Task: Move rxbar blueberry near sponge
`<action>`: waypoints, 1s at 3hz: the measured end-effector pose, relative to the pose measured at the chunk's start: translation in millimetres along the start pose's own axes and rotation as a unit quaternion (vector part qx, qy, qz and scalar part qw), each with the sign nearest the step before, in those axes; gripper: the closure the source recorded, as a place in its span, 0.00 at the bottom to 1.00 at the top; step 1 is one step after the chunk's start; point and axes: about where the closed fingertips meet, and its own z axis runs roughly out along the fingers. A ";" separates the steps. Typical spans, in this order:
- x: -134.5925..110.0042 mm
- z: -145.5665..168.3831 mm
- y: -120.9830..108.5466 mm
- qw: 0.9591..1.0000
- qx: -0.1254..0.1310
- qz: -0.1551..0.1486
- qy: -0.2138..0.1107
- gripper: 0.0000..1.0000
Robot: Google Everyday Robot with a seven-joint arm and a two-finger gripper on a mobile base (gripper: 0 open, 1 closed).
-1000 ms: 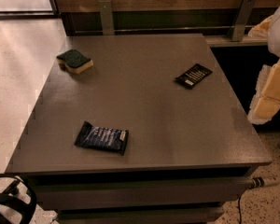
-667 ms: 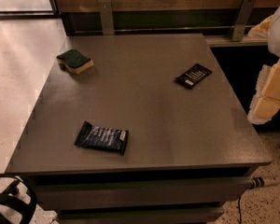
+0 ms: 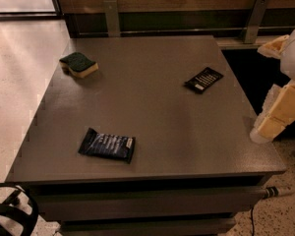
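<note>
Grey tabletop (image 3: pixel 162 107), matte, seen from above the front edge; wood panel wall behind, pale floor to view-left.

Gripper (image 3: pixel 280 113): at the far view-right edge, off the table's right side, well above tabletop height. Pale, yellowish parts, partly cut by the frame. Open or closed: open. Holds nothing that I can see; touching nothing on the table.

Outward from gripper:
- black packet (image 3: pixel 203 79), nearest obj., right half of the table, toward the back. Not the target.
- rxbar blueberry (image 3: pixel 106 145), lying flat near the front edge, left of centre. Well apart from gripper, across most of the table's width.
- sponge (image 3: pixel 78 64), far-left corner region, green side up. Farthest from gripper.

Key relation: bar lies to view-left of gripper and slightly nearer the front edge. Its long axis runs approx. left-right in view, right end dipping a little toward the front; white patch sits at that right end, i.e. the end facing the gripper. Bar and sponge well apart, sponge further back and a bit left of the bar.

Judgement: approach just begun. Reach has to cross the table leftward; closing across the bar's short width looks the sensible grip.
</note>
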 end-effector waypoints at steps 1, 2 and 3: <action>-12.2 17.4 20.8 0.997 -0.006 0.021 -0.078 0.00; -45.5 35.1 44.9 0.986 -0.031 0.025 -0.161 0.00; -62.1 29.0 49.9 0.980 -0.040 0.031 -0.190 0.00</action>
